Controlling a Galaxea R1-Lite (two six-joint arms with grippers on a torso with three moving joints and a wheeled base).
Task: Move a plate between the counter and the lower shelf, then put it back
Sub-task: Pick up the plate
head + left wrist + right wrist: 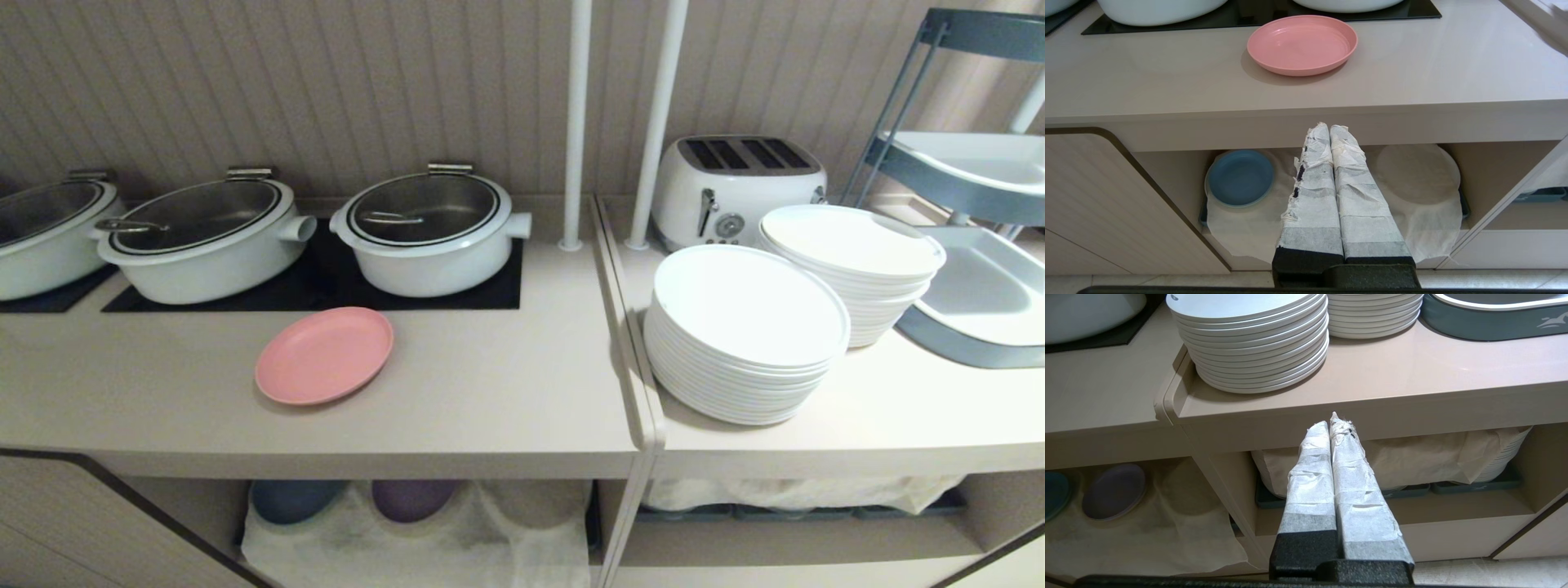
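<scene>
The small pink plate (324,354) (1302,44) lies flat on the beige counter (473,392) (1433,73), just in front of the black panels (322,282). Below it is the lower shelf (416,531) (1249,228), where a thin white cloth drapes over round stacks; a blue plate (1241,177) and a purple plate (414,496) (1113,491) rest on top. My left gripper (1329,127) hangs shut and empty in front of the counter's edge, well below and short of the pink plate. My right gripper (1329,424) is shut and empty before the adjoining unit. Neither arm shows in the head view.
Three white lidded pots (429,229) stand on the black panels behind the plate. On the adjoining top are two stacks of large white plates (747,331) (1257,339), a white toaster (735,188) and a grey-blue tiered tray rack (971,245). Two white poles (575,122) rise at the joint.
</scene>
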